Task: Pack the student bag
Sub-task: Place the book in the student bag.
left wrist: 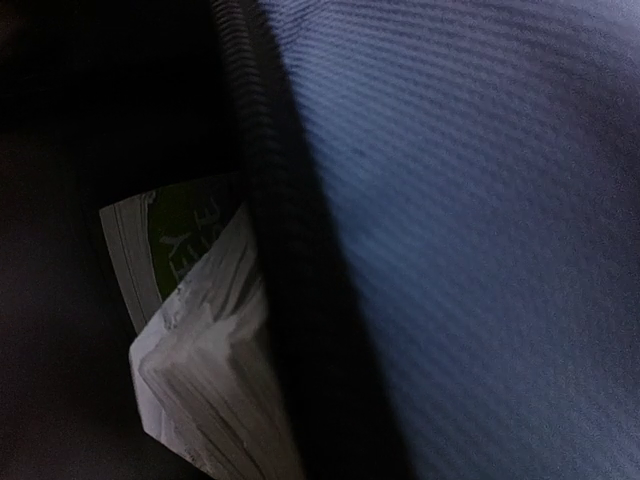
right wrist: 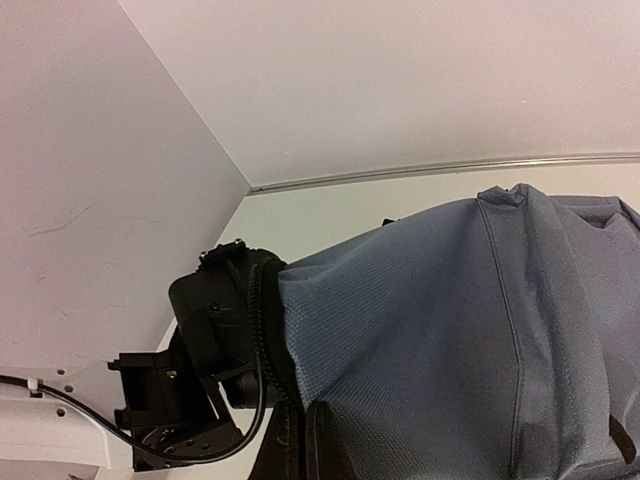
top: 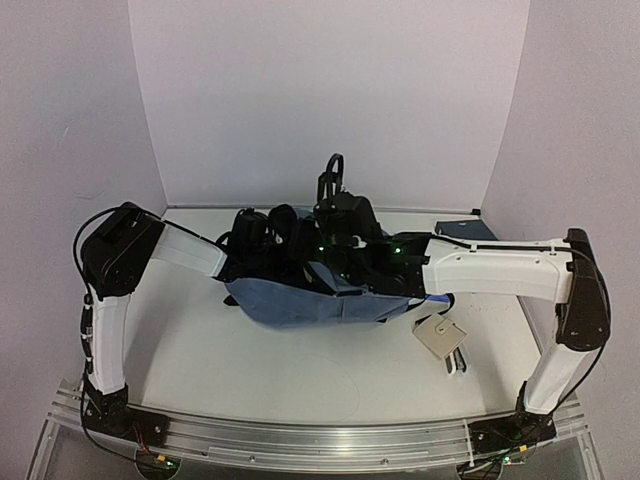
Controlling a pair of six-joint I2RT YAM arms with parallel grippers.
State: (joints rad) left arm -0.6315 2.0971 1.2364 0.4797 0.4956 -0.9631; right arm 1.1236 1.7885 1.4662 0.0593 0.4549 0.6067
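The student bag (top: 300, 298), slate-blue fabric, lies at the table's middle. My left gripper (top: 288, 245) is pushed into the bag's open mouth, and its jaws are hidden in every view. The left wrist view looks along the dark zipper edge (left wrist: 290, 300) past the bag's blue fabric (left wrist: 480, 230). Inside lies a book (left wrist: 205, 370) with pale page edges, a green cover (left wrist: 185, 235) behind it. My right gripper (right wrist: 310, 452) is shut on a pinched fold of the bag's edge and holds it up.
A beige card-like item (top: 440, 336) and a small white object (top: 457, 362) lie on the table right of the bag, under the right arm. A dark blue flat thing (top: 465, 230) sits at the back right. White walls close in the back and sides.
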